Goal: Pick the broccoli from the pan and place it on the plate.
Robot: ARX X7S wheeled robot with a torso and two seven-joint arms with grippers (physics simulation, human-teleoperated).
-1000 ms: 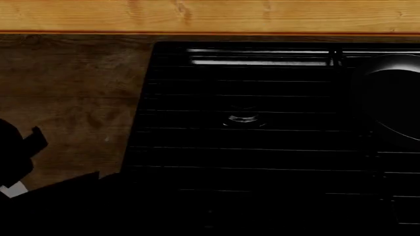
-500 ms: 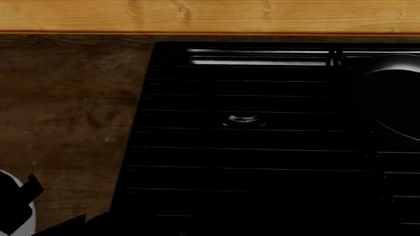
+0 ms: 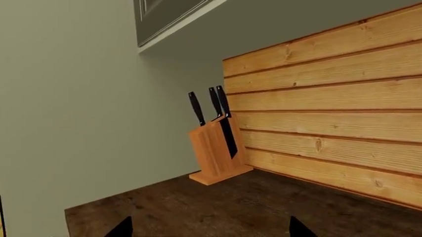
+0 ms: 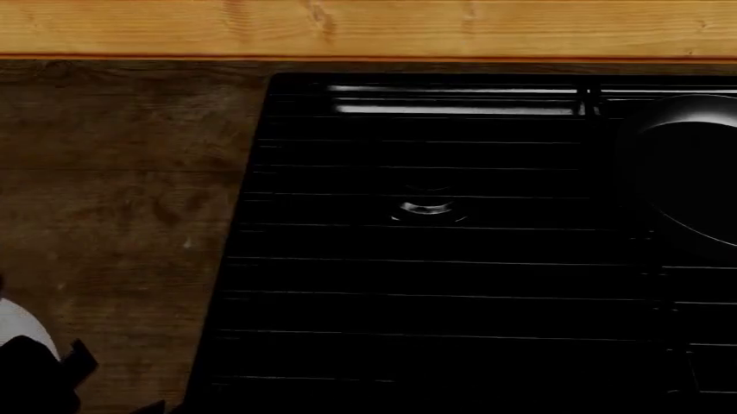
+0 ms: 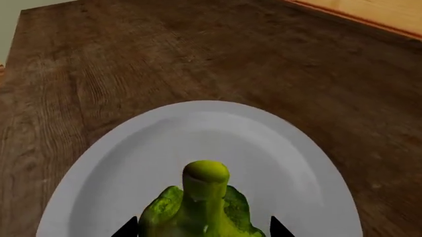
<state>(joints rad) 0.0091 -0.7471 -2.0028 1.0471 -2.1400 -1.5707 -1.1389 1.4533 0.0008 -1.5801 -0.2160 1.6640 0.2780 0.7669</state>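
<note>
**Broccoli held over the white plate**

In the right wrist view the broccoli sits between the two dark tips of the right claw, stalk pointing up toward the camera and its lumpy florets below and behind it. The tips stand on either side of the floret, close against it, so the claw looks closed on it. Behind the broccoli lies the plate, flat on the dark wooden desk; whether the floret touches the plate or hangs just above it cannot be told.

In the head view a sliver of the plate shows at the lower left corner, partly covered by a dark part of an arm. The black stove fills most of that view, and the pan rests on it at the far right edge, well apart from the plate. A pale wooden wall strip runs along the back.

The left wrist view shows the two tips of the left claw set wide apart with nothing between them, and a wooden knife block with black-handled knives standing on the desk against the plank wall.
</note>
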